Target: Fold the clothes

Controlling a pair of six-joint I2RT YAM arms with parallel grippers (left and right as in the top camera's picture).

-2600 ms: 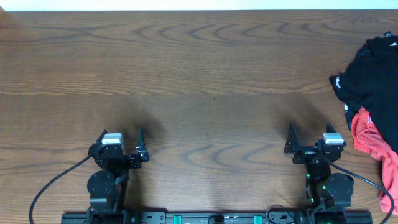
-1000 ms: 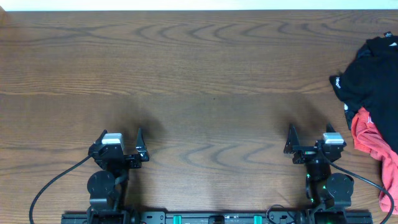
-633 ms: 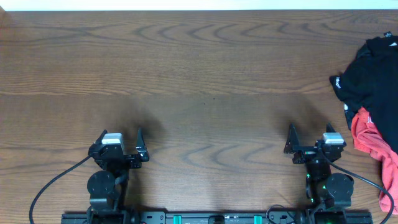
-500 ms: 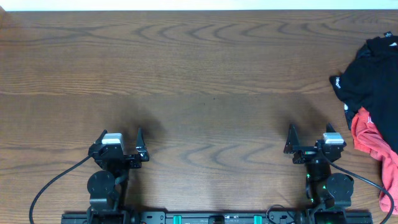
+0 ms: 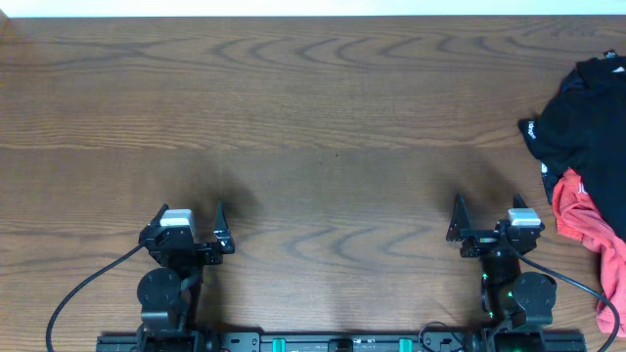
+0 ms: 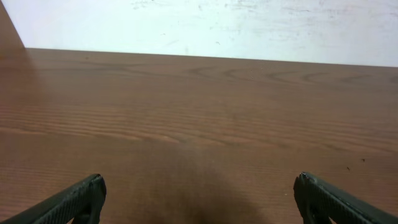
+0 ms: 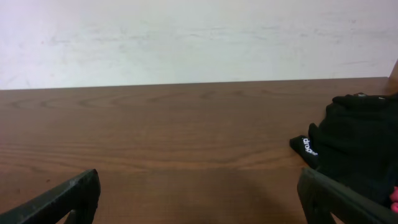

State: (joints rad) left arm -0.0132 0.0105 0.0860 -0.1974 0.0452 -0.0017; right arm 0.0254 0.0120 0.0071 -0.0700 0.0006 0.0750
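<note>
Wood-grain table [image 5: 323,117] meets a white wall. Near its front edge, the left gripper [image 5: 186,223] and right gripper [image 5: 489,223] both stand spread wide, holding nothing. Clothes [image 5: 582,117] lie heaped at the right edge, a black shirt [image 5: 587,98] touching a coral one [image 5: 585,223], apart from the right gripper.

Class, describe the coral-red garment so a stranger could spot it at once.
Go to the right edge of the brown wooden table, where crumpled clothes are heaped. The coral-red fabric garment lies at its near end, against the black fabric shirt; it alone is bright.
</note>
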